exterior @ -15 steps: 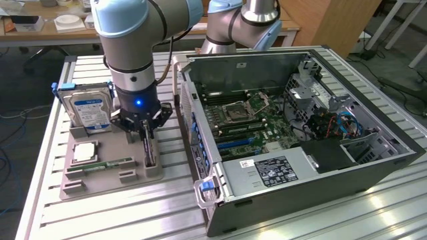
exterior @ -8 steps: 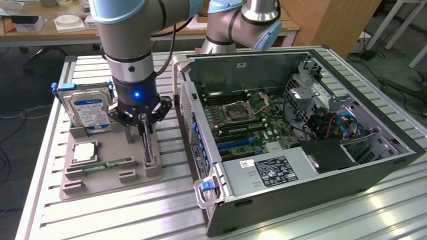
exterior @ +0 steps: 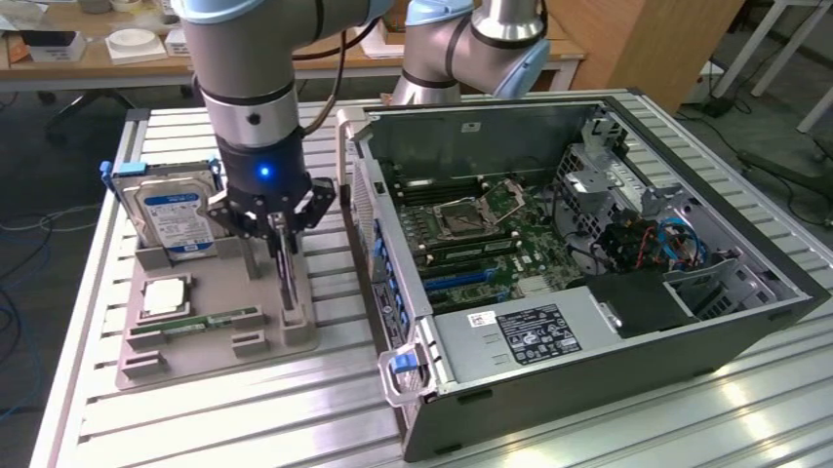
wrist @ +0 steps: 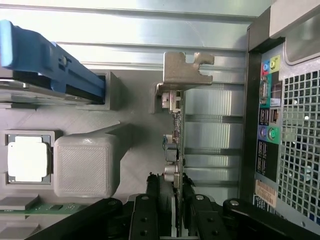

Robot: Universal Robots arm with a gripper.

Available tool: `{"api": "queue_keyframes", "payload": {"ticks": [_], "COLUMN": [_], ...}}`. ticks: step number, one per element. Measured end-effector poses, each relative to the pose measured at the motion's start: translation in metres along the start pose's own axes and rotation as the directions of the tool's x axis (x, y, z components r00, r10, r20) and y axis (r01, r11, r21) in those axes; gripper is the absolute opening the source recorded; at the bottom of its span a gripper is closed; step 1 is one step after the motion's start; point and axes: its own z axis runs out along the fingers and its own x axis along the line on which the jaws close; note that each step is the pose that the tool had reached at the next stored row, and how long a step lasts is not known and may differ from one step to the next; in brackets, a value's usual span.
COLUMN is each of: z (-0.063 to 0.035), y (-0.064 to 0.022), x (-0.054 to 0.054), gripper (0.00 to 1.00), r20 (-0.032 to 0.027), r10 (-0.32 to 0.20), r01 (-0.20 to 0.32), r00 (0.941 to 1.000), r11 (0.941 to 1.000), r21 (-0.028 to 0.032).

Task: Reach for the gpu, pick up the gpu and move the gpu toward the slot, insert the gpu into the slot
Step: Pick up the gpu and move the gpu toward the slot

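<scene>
One black gripper [exterior: 277, 234] squeezes the thin dark gpu [exterior: 285, 283] card, which stands on edge, and the long blue slot [exterior: 456, 280] lies to the exterior view's right.

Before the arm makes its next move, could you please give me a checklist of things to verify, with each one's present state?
1. Gripper shut on the gpu, fingers on both faces: ok.
2. gpu standing upright on its edge: ok.
3. gpu lifted clear of the grey holder tray: not ok; its lower edge sits at the tray.
4. Blue slot on the motherboard unobstructed: ok, judging by the exterior view.
5. Computer case open on its upper side: ok.
6. Gap between gripper and hard drive: ok.
</scene>
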Motion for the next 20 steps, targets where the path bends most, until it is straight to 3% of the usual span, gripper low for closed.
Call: {"api": "queue_keyframes", "payload": {"ticks": [6,15,20], "z": [-0.0087,-0.0095,-0.0183], "y": [0.0002,0.0002,0.0005], "x": [0.0,0.0,0.0], "gripper": [0.29,0.29,0.29], "r20": [-0.0001,-0.0003,0.0], "r10": [0.0,0.0,0.0], "r01": [0.0,0.0,0.0], "r00": [1.0,1.0,1.0], "r11": [1.0,1.0,1.0], "r21": [0.0033,0.0035,0.0034]}}
